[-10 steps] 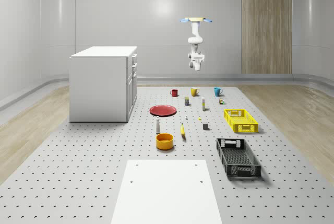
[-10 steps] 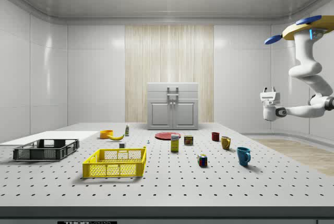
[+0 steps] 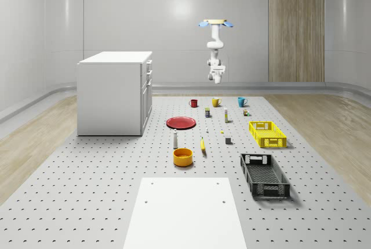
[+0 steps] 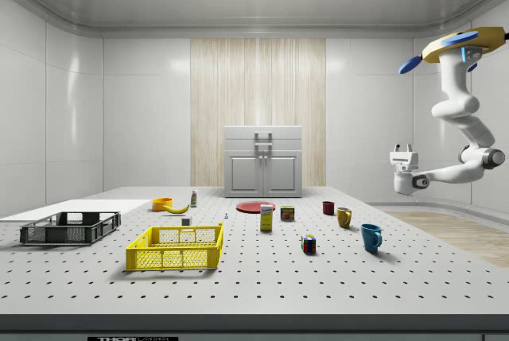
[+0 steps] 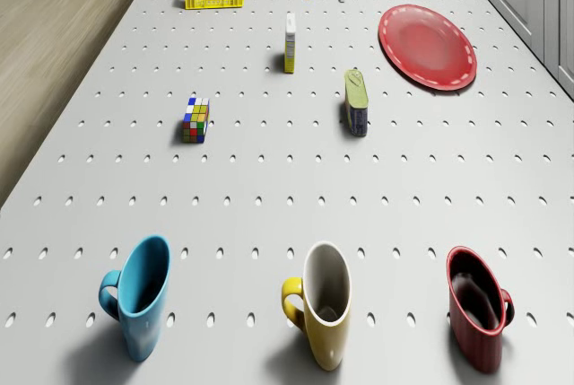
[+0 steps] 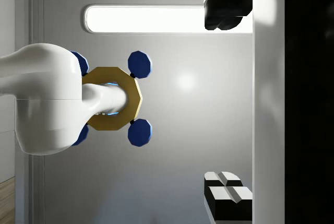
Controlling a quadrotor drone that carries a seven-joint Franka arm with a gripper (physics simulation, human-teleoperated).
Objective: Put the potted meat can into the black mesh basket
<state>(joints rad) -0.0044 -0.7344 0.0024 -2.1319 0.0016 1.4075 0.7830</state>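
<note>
Perforated table (image 3: 87,197) carries the black mesh basket (image 3: 264,175); drone (image 4: 461,43) hovers beyond, gripper (image 4: 402,172) grip unclear.

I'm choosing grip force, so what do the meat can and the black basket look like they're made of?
The meat can looks like thin painted metal: a smooth rounded top and a dark printed side, though the label is unreadable. The black basket looks like rigid matte plastic or coated wire, judging by its open lattice walls.

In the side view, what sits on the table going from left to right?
Black basket → yellow crate → red plate → potted meat can → Rubik's cube → red mug → yellow mug → blue mug.
</note>
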